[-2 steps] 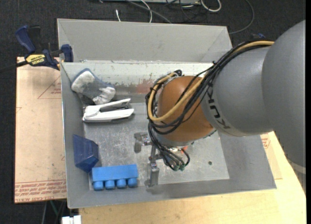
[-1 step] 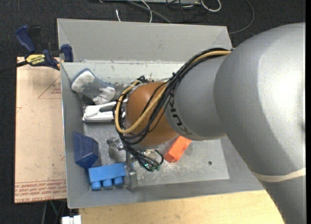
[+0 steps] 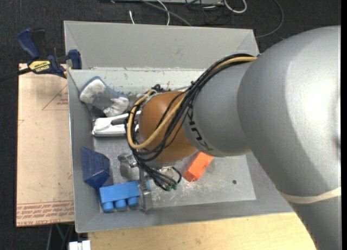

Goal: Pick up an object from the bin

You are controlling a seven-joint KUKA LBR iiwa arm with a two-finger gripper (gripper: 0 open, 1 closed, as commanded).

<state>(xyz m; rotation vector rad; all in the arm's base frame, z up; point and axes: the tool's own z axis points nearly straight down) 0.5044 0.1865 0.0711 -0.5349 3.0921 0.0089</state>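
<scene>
Grey arm [image 3: 282, 97], orange wrist cover [image 3: 168, 127], looped yellow and black cables [image 3: 130, 125]

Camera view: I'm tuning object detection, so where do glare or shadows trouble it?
Camera view: glare whitens the silver thing at the left of the bin; the arm shines bright at right and shadows the floor beneath it; blue block and orange block are evenly lit.

Two blue things are lying in the bin [image 3: 233, 189]: one bright blue brick [image 3: 119, 196] with three round knobs, and one darker blue wedge [image 3: 95, 167]. One orange block [image 3: 198, 166] is lying mid-floor. One white and silver oblong thing [image 3: 110, 128] is resting near the left wall, and one crumpled pale bundle [image 3: 100, 96] is sitting in the far-left corner.
</scene>
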